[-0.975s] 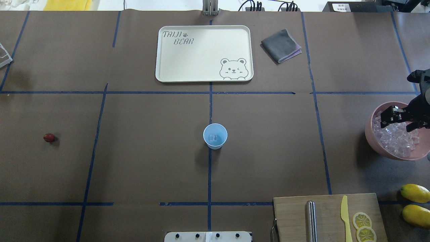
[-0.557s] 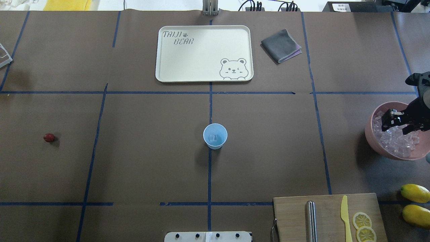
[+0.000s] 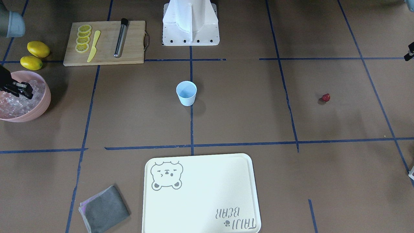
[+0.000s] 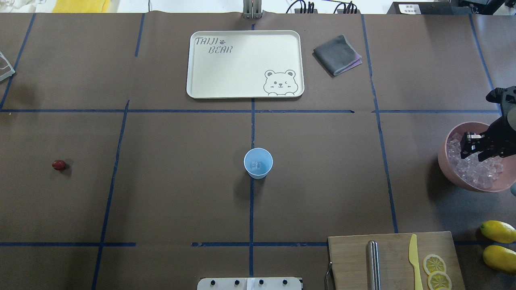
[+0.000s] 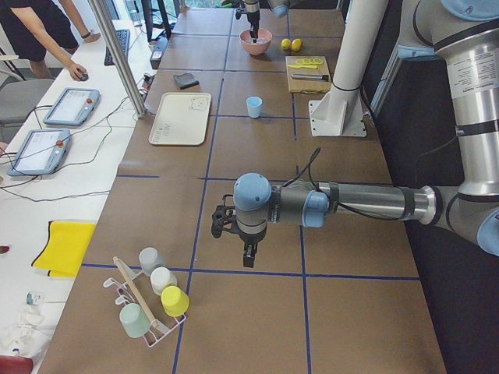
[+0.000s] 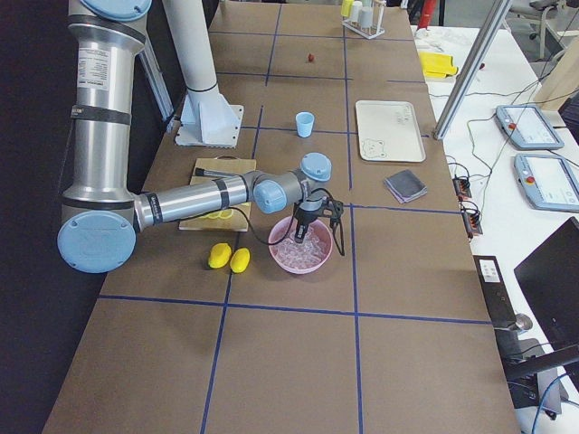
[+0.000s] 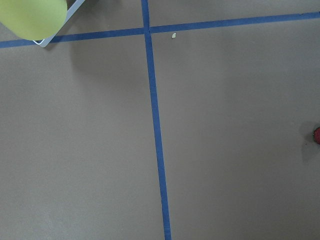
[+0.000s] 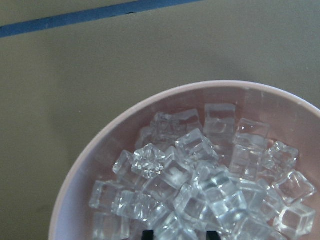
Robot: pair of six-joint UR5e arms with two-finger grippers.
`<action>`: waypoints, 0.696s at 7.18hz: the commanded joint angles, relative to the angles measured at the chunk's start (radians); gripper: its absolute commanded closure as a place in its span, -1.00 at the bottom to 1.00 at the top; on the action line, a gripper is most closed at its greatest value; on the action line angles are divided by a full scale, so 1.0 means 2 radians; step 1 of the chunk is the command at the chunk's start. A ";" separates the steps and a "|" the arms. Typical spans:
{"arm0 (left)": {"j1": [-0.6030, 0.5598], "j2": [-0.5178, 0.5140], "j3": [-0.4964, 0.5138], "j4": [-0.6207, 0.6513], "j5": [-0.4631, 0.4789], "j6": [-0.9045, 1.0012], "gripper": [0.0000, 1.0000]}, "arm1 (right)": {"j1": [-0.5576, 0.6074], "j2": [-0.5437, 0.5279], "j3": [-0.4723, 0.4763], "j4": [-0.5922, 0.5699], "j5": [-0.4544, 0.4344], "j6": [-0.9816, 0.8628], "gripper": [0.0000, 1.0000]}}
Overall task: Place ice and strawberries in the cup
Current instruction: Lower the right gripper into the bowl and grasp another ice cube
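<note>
The pale blue cup [image 4: 258,163] [image 3: 186,93] stands upright at the table's centre, with one ice cube [image 4: 255,164] in its bottom. A pink bowl [image 4: 443,161] [image 8: 100,150] at the far right holds a heap of clear ice [image 4: 477,171] [image 8: 200,175]. My right gripper [image 4: 469,147] [image 3: 20,89] is down in that bowl, its fingers still closing over the ice. The strawberry [image 4: 59,164] [image 3: 325,97] lies alone at the far left. My left gripper [image 5: 243,257] hangs over bare table well short of the berry. I cannot tell whether it is open or shut.
A cream tray [image 4: 245,64] and a folded grey cloth [image 4: 337,54] lie at the back. The cutting board [image 4: 397,262] carries a yellow knife, lemon slices and a metal tube. Two lemons [image 4: 498,243] sit beside it. A cup rack [image 5: 148,300] stands at the left end.
The right gripper's fingers, spread wide over the bowl a second ago, are closing in on the ice. Cup and strawberry have not moved.
</note>
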 commanded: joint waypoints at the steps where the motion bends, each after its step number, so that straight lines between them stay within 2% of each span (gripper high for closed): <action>1: 0.000 0.000 0.000 0.000 0.000 0.000 -1.00 | 0.000 0.000 0.002 0.001 0.004 -0.001 0.57; 2: 0.000 0.000 0.001 0.000 0.000 0.000 -1.00 | 0.001 0.000 0.002 0.001 0.005 -0.002 0.84; 4: 0.000 0.001 0.001 0.000 0.000 0.000 -1.00 | 0.001 -0.001 0.022 0.000 0.017 0.000 1.00; 5: 0.000 0.001 0.001 0.000 0.000 0.000 -1.00 | 0.004 -0.002 0.046 -0.005 0.024 0.000 1.00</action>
